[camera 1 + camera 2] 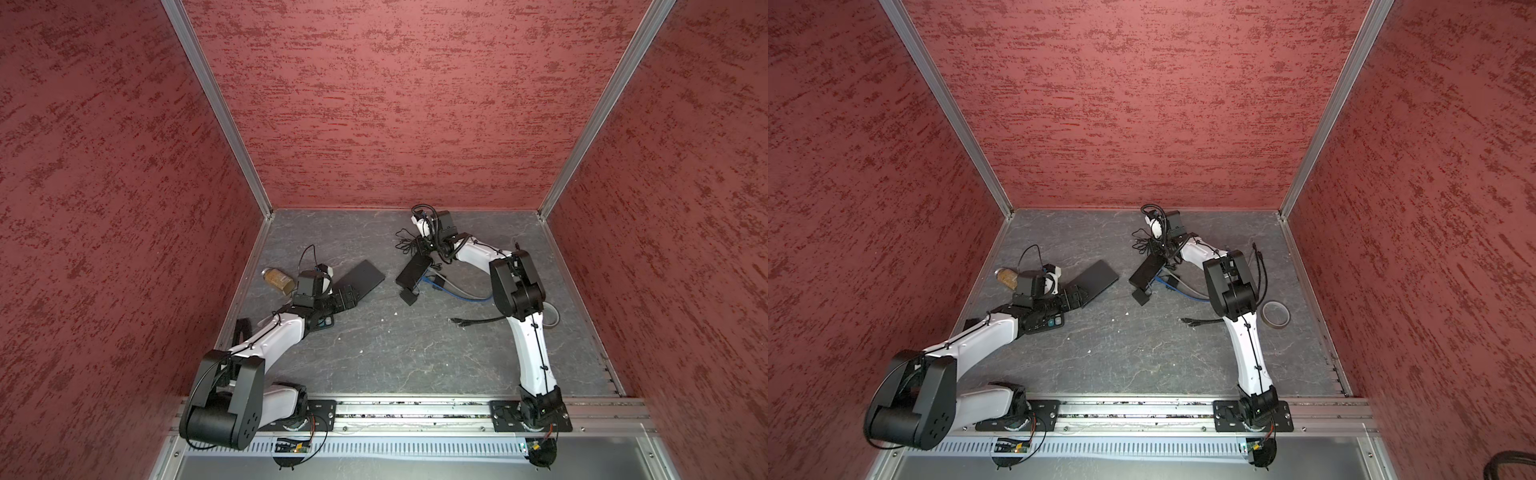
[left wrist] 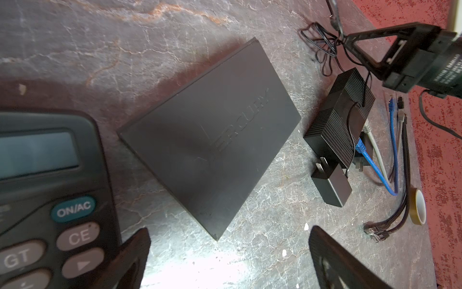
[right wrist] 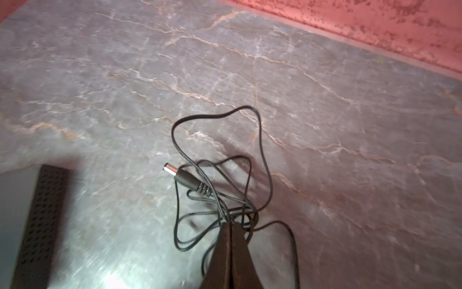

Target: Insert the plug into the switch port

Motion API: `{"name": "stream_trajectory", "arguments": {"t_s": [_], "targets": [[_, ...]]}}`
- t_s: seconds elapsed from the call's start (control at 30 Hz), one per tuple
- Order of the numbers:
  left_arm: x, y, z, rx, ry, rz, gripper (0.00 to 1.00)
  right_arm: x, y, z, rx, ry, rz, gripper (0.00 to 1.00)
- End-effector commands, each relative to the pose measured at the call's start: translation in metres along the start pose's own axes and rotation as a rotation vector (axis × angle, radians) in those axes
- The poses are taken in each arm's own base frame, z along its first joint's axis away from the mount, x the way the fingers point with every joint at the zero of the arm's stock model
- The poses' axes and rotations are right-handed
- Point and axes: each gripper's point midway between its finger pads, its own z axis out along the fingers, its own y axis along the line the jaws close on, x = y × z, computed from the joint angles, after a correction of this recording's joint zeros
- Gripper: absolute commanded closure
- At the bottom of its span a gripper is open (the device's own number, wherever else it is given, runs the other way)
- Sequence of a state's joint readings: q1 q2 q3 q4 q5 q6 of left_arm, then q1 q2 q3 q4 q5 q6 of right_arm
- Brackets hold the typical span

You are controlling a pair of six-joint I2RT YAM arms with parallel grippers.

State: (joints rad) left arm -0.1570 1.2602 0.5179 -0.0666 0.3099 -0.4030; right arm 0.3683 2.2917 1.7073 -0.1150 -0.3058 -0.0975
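The plug (image 3: 175, 172) is a small black barrel plug with a metal tip, on the end of a thin tangled black cable (image 3: 260, 140). My right gripper (image 3: 231, 224) is shut on that cable a short way behind the plug; both top views show this gripper (image 1: 417, 245) (image 1: 1152, 245) near the far end of the switch. The switch (image 1: 413, 269) (image 2: 340, 125) is a ribbed black box with blue and grey network cables plugged into its side. Its power port is hidden. My left gripper (image 2: 230, 231) stands open over bare table, far from the plug.
A flat black box (image 2: 210, 140) (image 1: 361, 278) lies just ahead of the left gripper. A calculator (image 2: 50, 200) lies under the left arm and a jar (image 1: 277, 279) behind it. A power adapter (image 2: 330, 185) and loose network cables (image 2: 395, 150) lie by the switch, and a tape roll (image 1: 1276, 313) lies far to the right of it.
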Motion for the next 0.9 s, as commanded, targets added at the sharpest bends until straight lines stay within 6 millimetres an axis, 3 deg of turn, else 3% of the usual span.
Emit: {"name": "stream_trajectory", "arguments": {"t_s": [0.0,0.23,0.53,0.73,0.87], "targets": [[0.004,0.004,0.000,-0.003,0.005,0.011,0.00,-0.057,0.018,-0.039,-0.045,-0.185,-0.106,0.97],[0.000,0.002,-0.003,-0.002,-0.007,0.010,0.00,-0.066,0.021,-0.070,-0.003,-0.235,-0.168,0.96],[-0.003,-0.001,-0.008,0.000,-0.018,0.016,0.01,-0.066,0.026,-0.086,0.002,-0.246,-0.183,0.95],[-0.004,-0.002,-0.011,-0.002,-0.021,0.018,0.00,-0.064,0.047,-0.103,-0.078,-0.267,-0.207,0.95],[-0.004,-0.006,-0.014,0.009,-0.024,0.031,0.01,-0.053,0.072,-0.113,-0.191,-0.253,-0.247,0.95]]}}
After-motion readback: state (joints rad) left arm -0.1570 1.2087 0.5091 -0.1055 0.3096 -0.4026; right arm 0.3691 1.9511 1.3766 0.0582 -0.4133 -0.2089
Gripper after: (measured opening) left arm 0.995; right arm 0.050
